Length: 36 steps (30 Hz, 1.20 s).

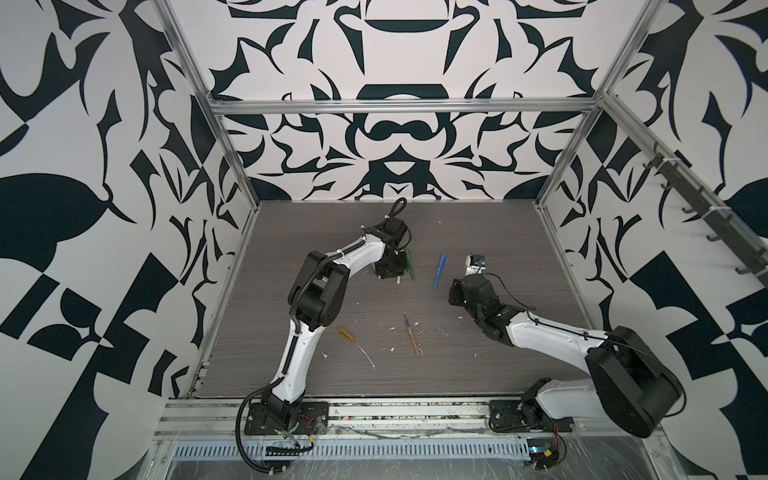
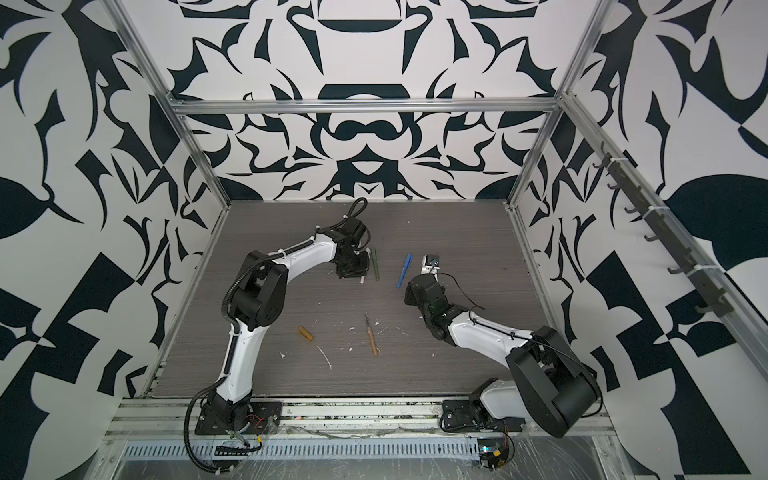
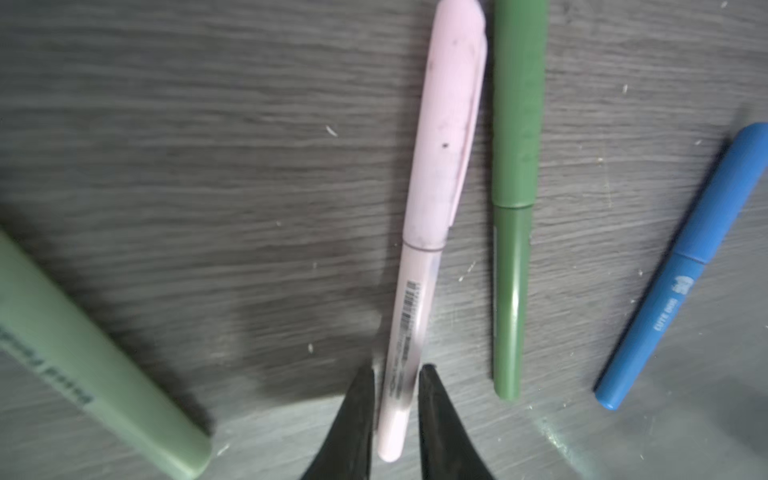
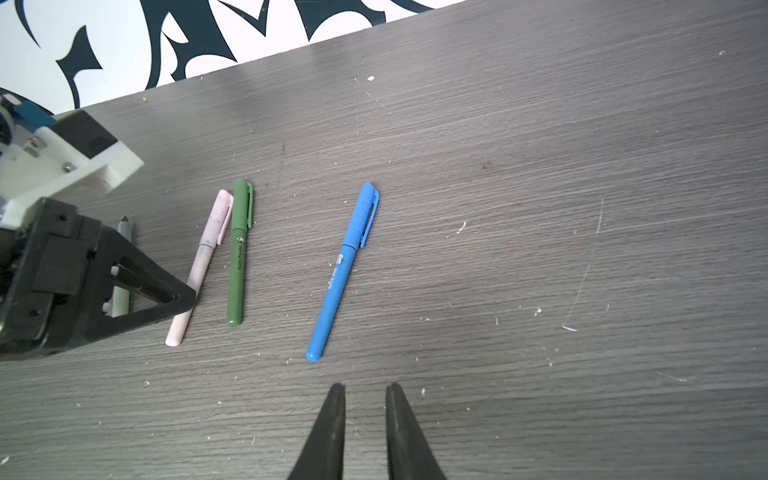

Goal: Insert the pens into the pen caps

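Arm shells: glossy white covers are seen on the left arm (image 1: 291,357) and the right arm (image 1: 552,338).
Joints: bulky black housings are fitted between the shells.
Base plates (image 1: 318,411): black, bolted onto the aluminium rail (image 1: 407,419).
Conduit (image 1: 240,424): black and ribbed, looped from the rail up the left arm.
Thin cable (image 1: 511,297): black, run along the right arm.
Bracket (image 4: 95,166): white, fastened with screws.
Fingers: black and tapered on the left gripper (image 3: 398,368) and the right gripper (image 4: 366,385).

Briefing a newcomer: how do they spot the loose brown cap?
In a top view, find the left arm's white lower link. On the table just right of it lies the orange-brown cap: a short stub, unlike the long, dark-tipped orange-brown pen farther right.
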Motion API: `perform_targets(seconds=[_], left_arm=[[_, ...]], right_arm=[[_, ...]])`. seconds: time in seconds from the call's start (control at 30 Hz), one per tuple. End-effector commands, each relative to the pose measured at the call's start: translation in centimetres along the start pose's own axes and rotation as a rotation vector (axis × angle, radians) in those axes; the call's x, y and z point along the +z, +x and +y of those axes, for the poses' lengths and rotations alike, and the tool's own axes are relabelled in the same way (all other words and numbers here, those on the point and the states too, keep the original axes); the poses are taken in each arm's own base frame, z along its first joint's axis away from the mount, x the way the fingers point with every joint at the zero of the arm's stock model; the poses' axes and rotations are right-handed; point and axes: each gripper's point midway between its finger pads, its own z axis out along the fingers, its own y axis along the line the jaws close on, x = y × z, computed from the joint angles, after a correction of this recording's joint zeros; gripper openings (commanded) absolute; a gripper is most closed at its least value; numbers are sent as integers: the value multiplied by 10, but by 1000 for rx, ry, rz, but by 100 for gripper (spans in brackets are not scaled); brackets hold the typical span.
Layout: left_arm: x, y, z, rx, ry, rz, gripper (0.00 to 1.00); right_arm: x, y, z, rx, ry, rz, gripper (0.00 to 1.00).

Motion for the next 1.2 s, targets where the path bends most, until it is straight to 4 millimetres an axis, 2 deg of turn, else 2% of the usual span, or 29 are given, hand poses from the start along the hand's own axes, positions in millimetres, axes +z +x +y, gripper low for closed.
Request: perform_targets(seconds=[0.0, 0.13, 0.27, 0.33, 0.47, 0.57, 0.63, 0.77, 0.83, 0.9, 1.03, 1.1, 1.17], left_arm=[[-2, 7, 5, 0, -27, 41, 24], [-34, -5, -15, 41, 44, -21, 27], [-90, -13, -35, 109, 130, -128, 34], [-122, -12, -41, 141, 172, -196, 36], [-173, 6, -34, 167, 241, -324, 39], [-198, 27, -15, 151, 278, -425, 40], [-214, 42, 6, 114, 263, -508, 43], [-239, 80, 57, 15, 214, -640, 52], [-250, 98, 78, -21, 205, -697, 56], [-259, 115, 97, -52, 194, -750, 64], [-271, 132, 124, -124, 180, -836, 77], [-281, 138, 139, -179, 146, -874, 84], [-292, 141, 150, -207, 112, -909, 84]], right_arm=[[-1, -17, 11, 16, -22, -41, 21], [-2, -17, 12, 12, -28, -40, 21], [-1, -16, 17, 1, -43, -28, 21], [-2, -16, 20, -6, -51, -24, 21], [-3, -14, 27, -29, -74, -18, 21], [-4, -11, 40, -74, -104, -7, 21], [-4, -7, 53, -112, -139, 6, 20], [-4, 8, 90, -218, -236, 102, 18], [-12, 18, 115, -296, -271, 171, 18], [-24, 28, 136, -379, -290, 234, 17], [-46, 45, 173, -459, -341, 333, 17], [-55, 59, 192, -481, -394, 435, 18], [-62, 73, 210, -487, -456, 517, 24]])
